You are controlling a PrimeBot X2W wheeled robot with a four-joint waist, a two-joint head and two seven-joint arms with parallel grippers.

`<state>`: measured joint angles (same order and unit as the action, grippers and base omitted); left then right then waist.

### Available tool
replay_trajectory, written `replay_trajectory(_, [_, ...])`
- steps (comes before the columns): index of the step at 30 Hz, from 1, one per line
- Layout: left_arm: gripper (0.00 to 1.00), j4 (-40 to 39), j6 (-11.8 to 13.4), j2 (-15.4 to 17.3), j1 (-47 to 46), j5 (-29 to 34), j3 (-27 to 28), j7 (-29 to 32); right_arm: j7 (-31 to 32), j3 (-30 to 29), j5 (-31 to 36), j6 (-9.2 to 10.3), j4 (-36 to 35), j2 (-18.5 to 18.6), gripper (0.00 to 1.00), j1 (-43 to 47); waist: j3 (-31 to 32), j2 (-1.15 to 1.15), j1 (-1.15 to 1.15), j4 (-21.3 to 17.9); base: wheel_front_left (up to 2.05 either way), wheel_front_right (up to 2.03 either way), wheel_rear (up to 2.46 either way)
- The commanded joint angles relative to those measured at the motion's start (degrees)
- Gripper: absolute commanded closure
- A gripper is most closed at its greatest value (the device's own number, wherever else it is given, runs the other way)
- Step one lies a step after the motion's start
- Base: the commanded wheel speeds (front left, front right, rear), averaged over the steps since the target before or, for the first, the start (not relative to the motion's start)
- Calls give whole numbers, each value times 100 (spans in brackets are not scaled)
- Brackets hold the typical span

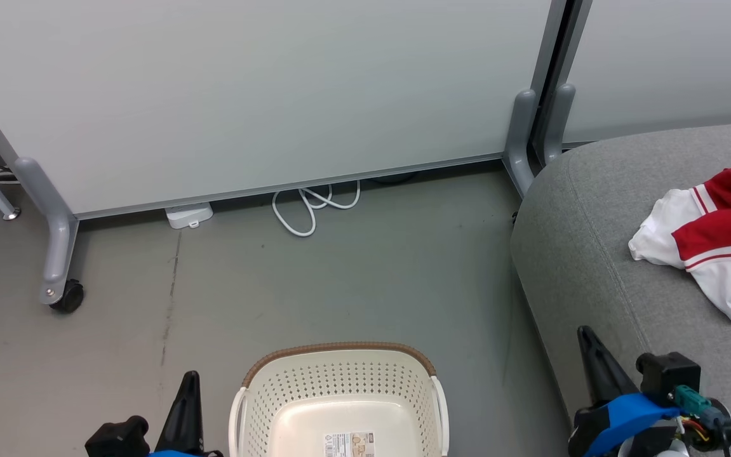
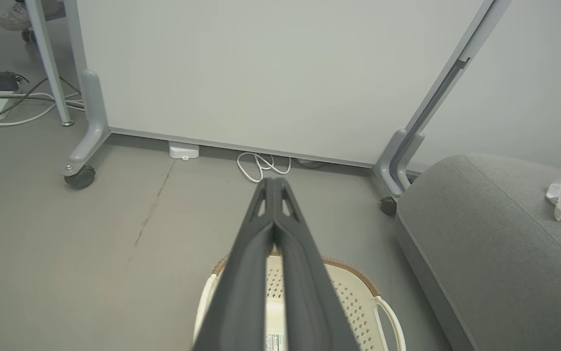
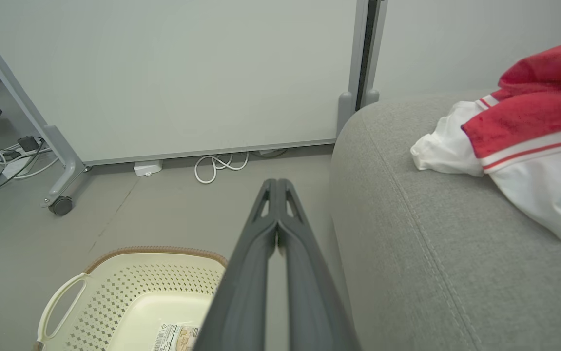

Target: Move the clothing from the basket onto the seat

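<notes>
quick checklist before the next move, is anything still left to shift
1. Basket emptied: ok for the part in view, bare floor with a label; its near end is cut off.
2. Clothing on the seat: ok, red and white fabric lies on the cushion.
3. Both garments there: cannot tell, the heap runs past the picture's edge.
4. Clothing away from the seat's rounded edge: ok, nothing hangs over.
5. Left gripper free: ok, shut, holding nothing.
6. Right gripper free: ok, shut, holding nothing.
</notes>
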<state>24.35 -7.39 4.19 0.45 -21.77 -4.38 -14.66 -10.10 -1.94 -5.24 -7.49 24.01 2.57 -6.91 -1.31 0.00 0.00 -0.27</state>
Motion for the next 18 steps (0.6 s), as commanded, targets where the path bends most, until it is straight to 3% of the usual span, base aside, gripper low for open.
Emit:
replay_trajectory(1, [100,11,0,-4,6,-44,6,15,15,-9,-53,0,15,-1,100,7,0,0,0,0,0,0,0])
replay_trajectory(18, [100,-231,-3,-30,-162,-1605,253,484,383,-112,-1982,0,-222,8,100,17,16,0,0,4,0,0,0])
